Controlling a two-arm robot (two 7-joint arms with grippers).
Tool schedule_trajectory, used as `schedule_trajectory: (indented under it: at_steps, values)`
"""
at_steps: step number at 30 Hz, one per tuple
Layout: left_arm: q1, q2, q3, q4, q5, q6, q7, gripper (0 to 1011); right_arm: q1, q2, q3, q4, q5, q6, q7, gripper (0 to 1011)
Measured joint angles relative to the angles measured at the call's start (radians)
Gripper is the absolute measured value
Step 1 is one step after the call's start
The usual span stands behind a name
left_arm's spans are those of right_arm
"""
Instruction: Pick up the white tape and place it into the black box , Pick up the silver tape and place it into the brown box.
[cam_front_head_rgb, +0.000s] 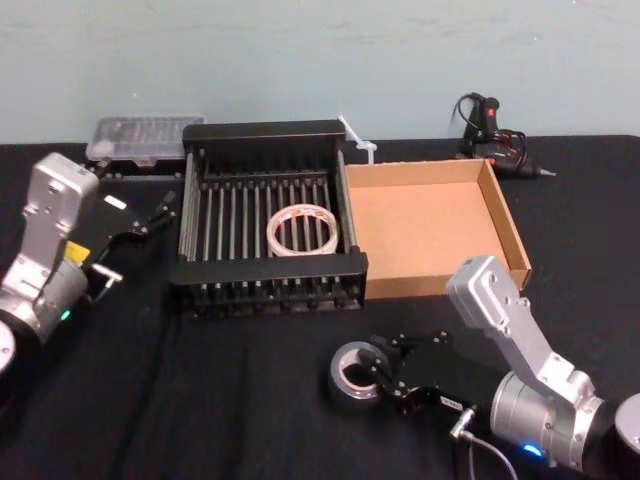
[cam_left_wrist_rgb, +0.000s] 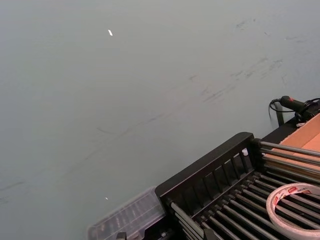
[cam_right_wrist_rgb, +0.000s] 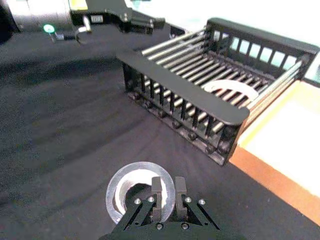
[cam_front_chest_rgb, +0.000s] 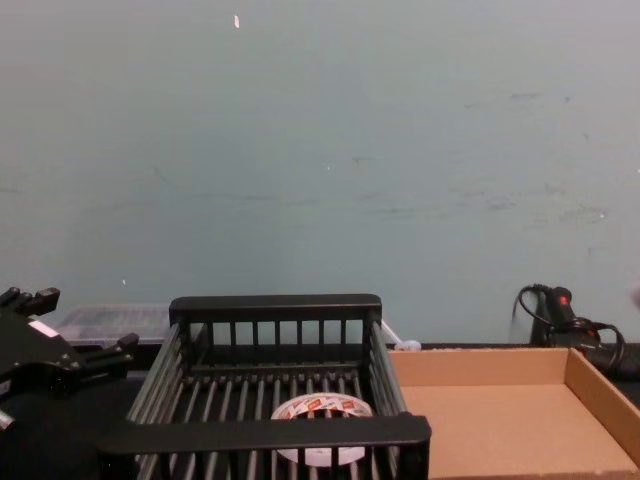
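- The white tape (cam_front_head_rgb: 300, 229) lies flat on the barred floor of the black box (cam_front_head_rgb: 268, 272), toward the box's right side in the head view; in the chest view it shows low in the middle of the frame, behind the box's front rim bar.
- The silver tape (cam_front_head_rgb: 353, 373) is held by the right gripper above the black table (cam_front_head_rgb: 200, 400) at lower centre of the head view, in front of the black box and well apart from it.
- The right gripper (cam_right_wrist_rgb: 163, 190), at the bottom of the right wrist view, has its two fingers nearly together, pinching the near wall of the silver tape: one finger inside the pale core, the other against the outer face.
- The brown box (cam_front_head_rgb: 512, 232) sits to the right of the black box, their walls touching.
- The left gripper (cam_front_head_rgb: 160, 210) hovers at the left of the head view, just beside the black box's left rim; its jaws stand apart and hold nothing.
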Motion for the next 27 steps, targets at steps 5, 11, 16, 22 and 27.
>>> schedule_trajectory:
  at_steps: [5, 11, 16, 22, 27]
  values:
    - [0.0, 0.0, 0.0, 0.0, 0.0, 0.0, 0.0, 1001, -0.013, -0.004, 0.011, -0.013, 0.019, -0.033, -0.002, 166]
    - [0.0, 0.0, 0.0, 0.0, 0.0, 0.0, 0.0, 1001, -0.027, -0.012, 0.023, -0.023, 0.041, -0.077, -0.009, 166]
    - [0.0, 0.0, 0.0, 0.0, 0.0, 0.0, 0.0, 1001, -0.039, -0.014, 0.033, -0.035, 0.053, -0.113, -0.018, 166]
    - [0.0, 0.0, 0.0, 0.0, 0.0, 0.0, 0.0, 1001, -0.052, -0.02, 0.05, -0.046, 0.068, -0.139, -0.033, 166]
    - [0.0, 0.0, 0.0, 0.0, 0.0, 0.0, 0.0, 1001, -0.055, -0.031, 0.065, -0.047, 0.08, -0.151, -0.05, 166]
